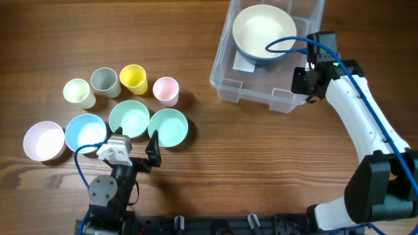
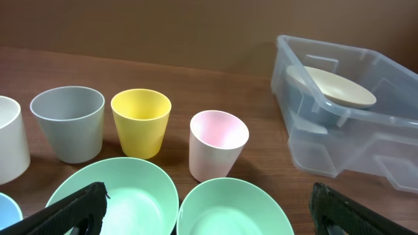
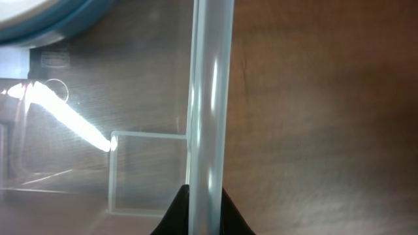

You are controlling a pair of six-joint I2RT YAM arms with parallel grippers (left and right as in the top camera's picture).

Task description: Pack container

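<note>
One bowl [image 1: 264, 31] in container [image 1: 225, 81], perhaps tilted.

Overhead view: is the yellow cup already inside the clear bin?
No, the yellow cup stands on the table well to the left of the bin, which holds only a big bowl.

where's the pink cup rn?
Overhead view, left half: the pink cup ends the cup row, right of the yellow cup, just behind the right mint bowl.

Even, warm light; white glare streaks the container [image 3: 210, 98]; right-wrist close-up soft.
</note>
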